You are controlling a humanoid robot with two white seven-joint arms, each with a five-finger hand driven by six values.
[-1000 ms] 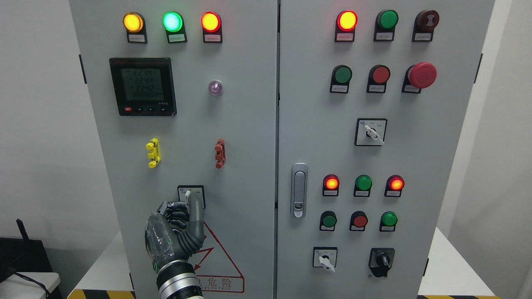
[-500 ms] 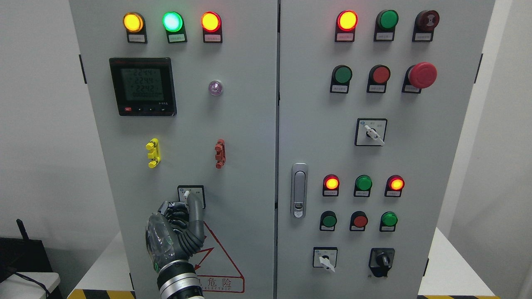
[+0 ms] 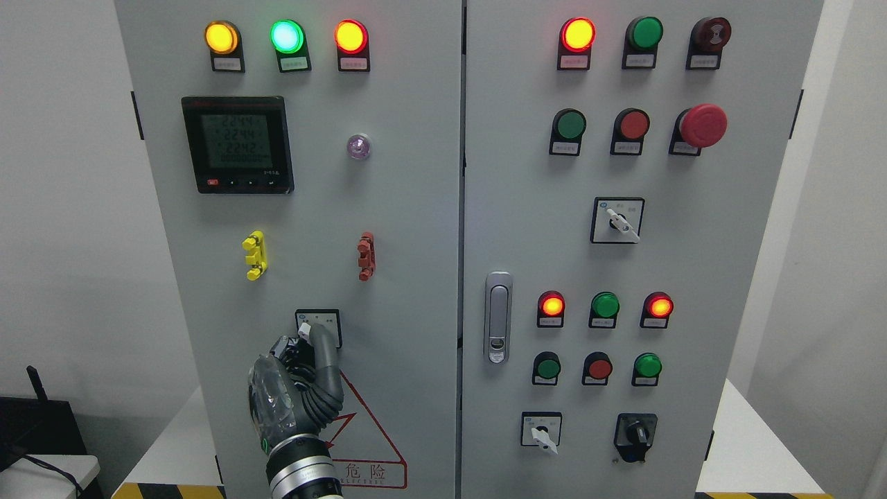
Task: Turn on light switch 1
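A white table [image 3: 752, 450] carried the tall grey metal control cabinet [image 3: 416, 208], which stood upright on it and covered most of its top, leaving bare white surface showing at the lower left and lower right. A yellow-and-black striped hazard tape [image 3: 166, 491] ran along the table's front edge on both sides of the cabinet's base.

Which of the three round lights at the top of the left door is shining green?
The middle light. It glows green, while the one on its left is yellow and the one on its right is red.
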